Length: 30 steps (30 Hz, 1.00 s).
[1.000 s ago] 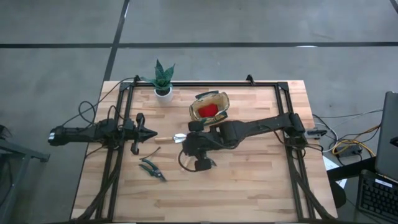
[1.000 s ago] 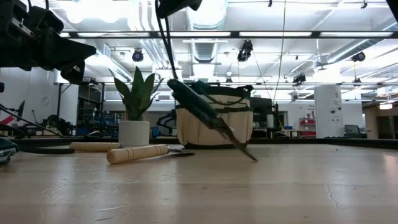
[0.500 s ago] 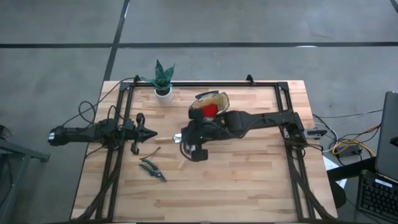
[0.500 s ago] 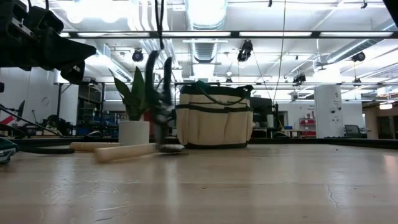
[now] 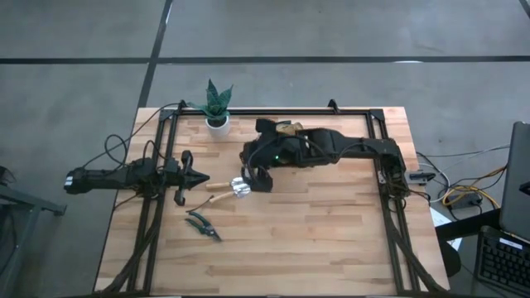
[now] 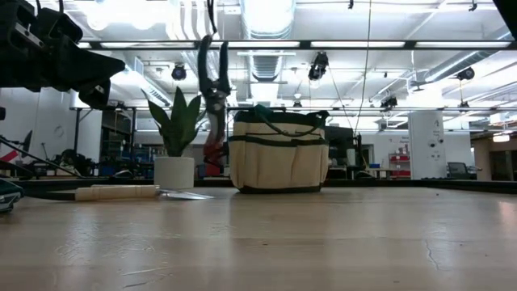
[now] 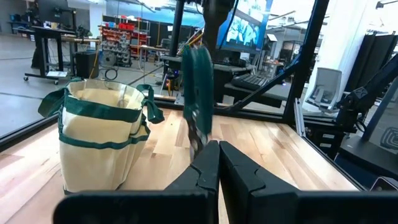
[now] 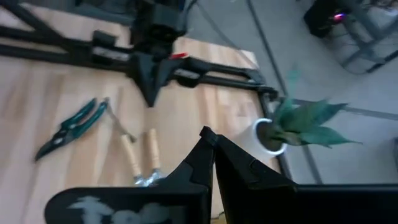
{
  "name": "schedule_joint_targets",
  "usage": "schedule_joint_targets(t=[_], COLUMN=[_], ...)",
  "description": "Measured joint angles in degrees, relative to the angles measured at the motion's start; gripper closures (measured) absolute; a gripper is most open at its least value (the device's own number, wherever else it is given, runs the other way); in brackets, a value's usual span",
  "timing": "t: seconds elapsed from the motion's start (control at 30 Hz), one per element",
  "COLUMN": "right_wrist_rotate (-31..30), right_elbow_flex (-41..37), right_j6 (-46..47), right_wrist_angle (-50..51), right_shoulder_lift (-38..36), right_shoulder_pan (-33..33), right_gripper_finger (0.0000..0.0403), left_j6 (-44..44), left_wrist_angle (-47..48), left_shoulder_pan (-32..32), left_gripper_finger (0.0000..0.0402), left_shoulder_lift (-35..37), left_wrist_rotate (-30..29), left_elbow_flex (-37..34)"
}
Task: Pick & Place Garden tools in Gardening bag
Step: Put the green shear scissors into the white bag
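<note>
Right gripper (image 8: 207, 135) up above the worktop (image 5: 331, 232), just beside the gardening bag (image 6: 279, 158) on the side facing the potted plant (image 5: 217, 108). Fingers pressed close, pinching one pair of pruning shears (image 6: 214, 89) by the thin strap. Shears hanging nearly upright, blades down, clear of the wood, next to the bag's wall and not inside it. Same shears seen from the left wrist as a dark green shape (image 7: 198, 93) dangling beside the tan, green-trimmed tote (image 7: 99, 137). From overhead, bag mostly hidden beneath the right arm, only a sliver of tan rim (image 5: 288, 128) showing.

Left gripper (image 5: 201, 176) waiting at its own side of the worktop, pointing toward the middle, fingers (image 7: 239, 171) pressed together on nothing.

Two trowels (image 5: 225, 187) lying side by side on the wood between the two grippers, wooden handles (image 8: 140, 154) parallel, silver heads toward the right arm. Second pair of shears (image 5: 203, 225) flat on the worktop, nearer the front edge, apart from the trowels.
</note>
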<state>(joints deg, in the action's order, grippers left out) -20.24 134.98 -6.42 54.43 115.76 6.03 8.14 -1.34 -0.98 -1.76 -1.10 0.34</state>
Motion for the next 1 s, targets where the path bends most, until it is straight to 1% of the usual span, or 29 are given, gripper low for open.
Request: schedule_joint_targets(t=[0.13, 0.27, 0.43, 0.6, 1.0], right_wrist_rotate=[-2.25, -7.74, -13.11, -15.25, -15.96], right_elbow_flex=[0.00, 0.00, 0.02, 0.02, 0.02], right_j6=[0.02, -0.34, -1.20, -1.22, -1.04], right_wrist_angle=[-1.15, -2.64, -4.45, -5.69, -6.75], right_shoulder_lift=[-0.54, -1.03, -2.54, -2.99, -2.64], right_shoulder_pan=[-0.68, -0.73, -1.07, -2.04, -4.33], right_gripper_finger=[0.0395, 0.0395, 0.0395, 0.0395, 0.0395], left_j6=[0.02, 0.01, 0.02, 0.01, 0.00], left_wrist_angle=[0.00, 0.00, 0.02, 0.00, 0.00], left_shoulder_pan=[-0.01, -0.02, -0.01, -0.02, 0.00], left_gripper_finger=[0.0390, 0.0390, 0.0390, 0.0390, 0.0390], left_shoulder_lift=[0.00, 0.00, 0.00, 0.00, 0.00], left_wrist_rotate=[0.00, 0.00, 0.00, 0.00, -0.02], left_elbow_flex=[0.00, 0.00, 0.00, 0.00, 0.00])
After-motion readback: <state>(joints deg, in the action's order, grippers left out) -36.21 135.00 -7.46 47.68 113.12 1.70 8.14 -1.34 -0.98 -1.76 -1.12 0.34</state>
